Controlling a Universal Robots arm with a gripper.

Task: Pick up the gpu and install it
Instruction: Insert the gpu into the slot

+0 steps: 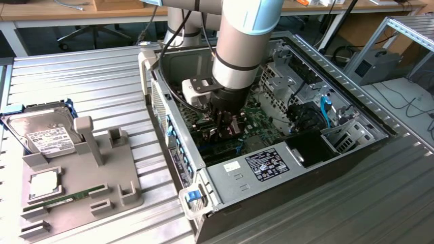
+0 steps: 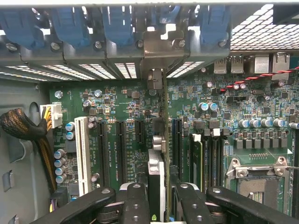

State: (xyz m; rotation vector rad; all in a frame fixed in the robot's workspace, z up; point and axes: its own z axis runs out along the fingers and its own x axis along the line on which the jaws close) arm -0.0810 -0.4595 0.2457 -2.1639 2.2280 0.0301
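Ribbed metal table (image 1: 101,86) bears open case (image 1: 379,133); gripper (image 2: 163,198) opens around gpu (image 2: 158,175) standing edgewise in motherboard (image 2: 117,105) slot.

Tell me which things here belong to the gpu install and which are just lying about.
Part of the job:
- gpu, edge-on, in its slot between the opening fingers
- motherboard slots
- computer case

Lying about:
- hard drive on the gray holder
- RAM stick in the holder
- black cable bundle
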